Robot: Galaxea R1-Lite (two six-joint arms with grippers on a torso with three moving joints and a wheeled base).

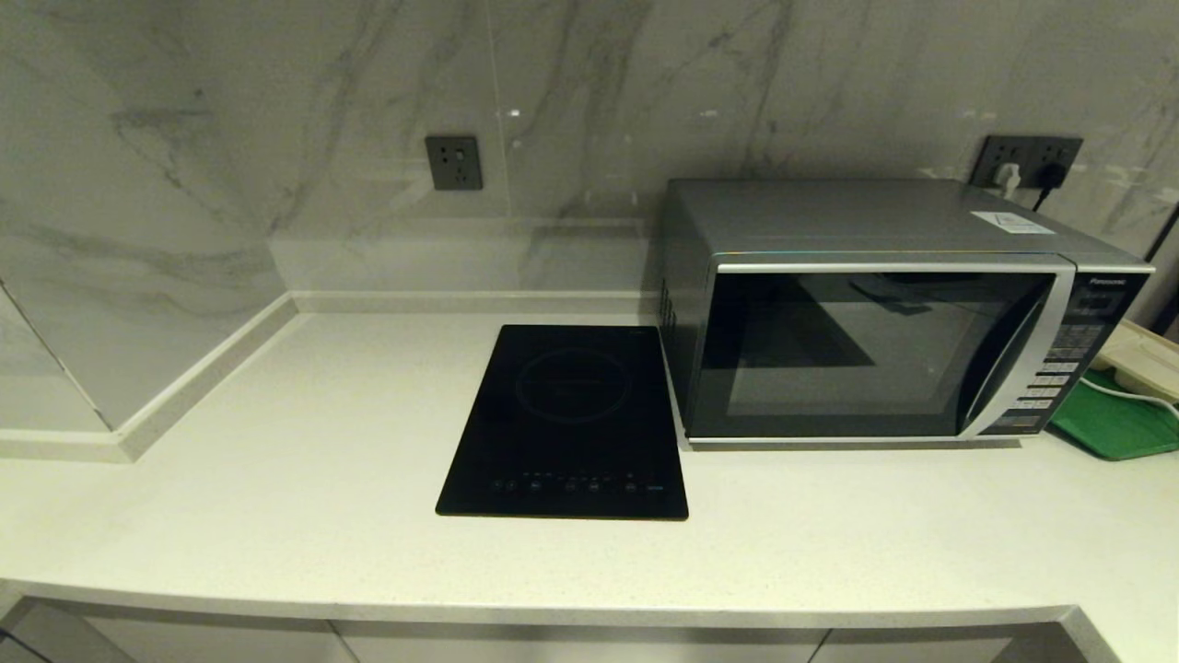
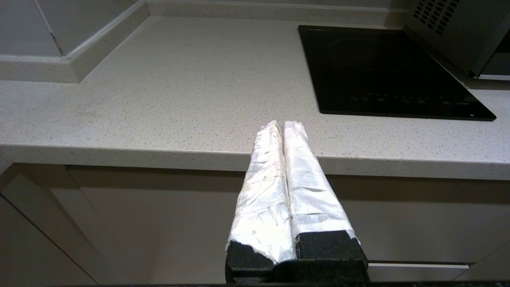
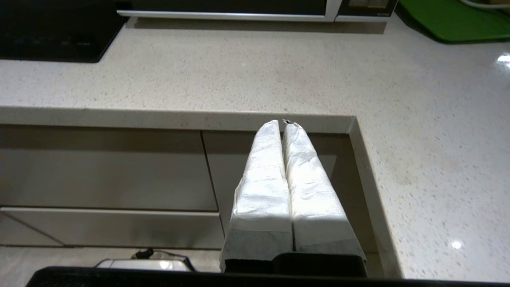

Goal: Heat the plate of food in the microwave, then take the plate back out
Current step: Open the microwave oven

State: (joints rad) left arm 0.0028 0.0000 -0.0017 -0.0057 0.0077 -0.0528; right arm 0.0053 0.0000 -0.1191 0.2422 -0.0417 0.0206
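The microwave (image 1: 875, 313) sits at the far right of the surface (image 1: 276, 516), door shut. The plate of food is nowhere in sight. The left gripper (image 2: 283, 124) and right gripper (image 3: 283, 122) wait off the near edge, jaws pressed together, holding nothing. Nothing looks started; next, the plate must be found.

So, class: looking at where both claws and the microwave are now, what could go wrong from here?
1. The microwave door is closed, and no plate of food shows in any view, so the robot may have to search for it.
2. Both the left claw and the right claw sit shut above the counter edge; descending carelessly could strike it.
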